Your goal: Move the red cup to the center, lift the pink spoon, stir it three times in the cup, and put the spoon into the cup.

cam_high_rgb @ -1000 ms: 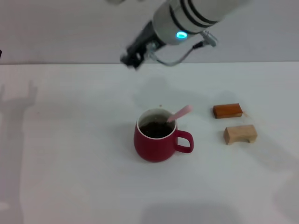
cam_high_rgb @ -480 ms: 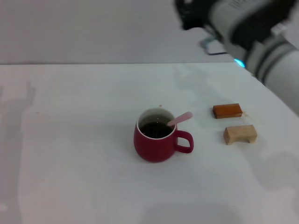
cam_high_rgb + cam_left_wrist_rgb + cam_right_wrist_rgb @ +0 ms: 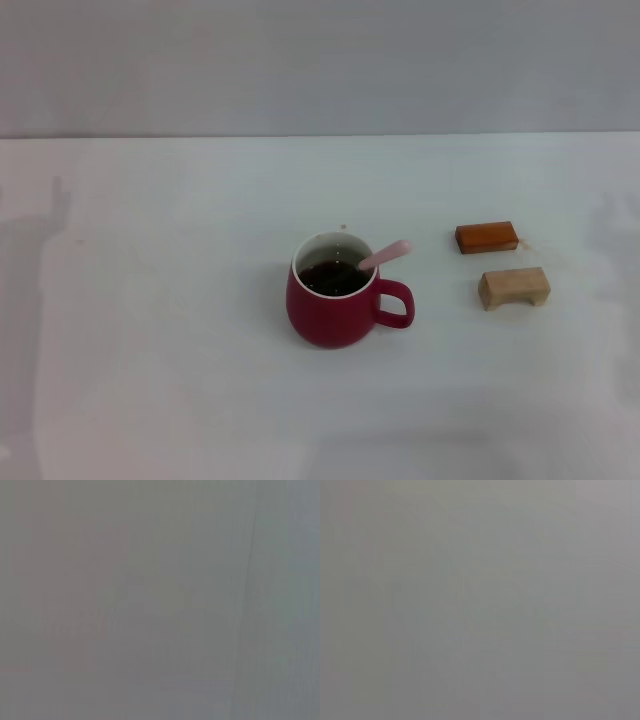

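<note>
White table (image 3: 160,380) carries the red cup (image 3: 335,312) centred, the pink spoon (image 3: 386,254) inside; we judge the task complete, both grippers unseen.

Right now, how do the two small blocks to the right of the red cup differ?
The orange block is a darker, reddish orange; the tan block is pale wood-coloured. The orange block lies farther from the robot, the tan block nearer and slightly further right. The orange block looks flat and plain, while the tan block has a notch on its underside. Both rest on the white table, apart from the red cup.
</note>
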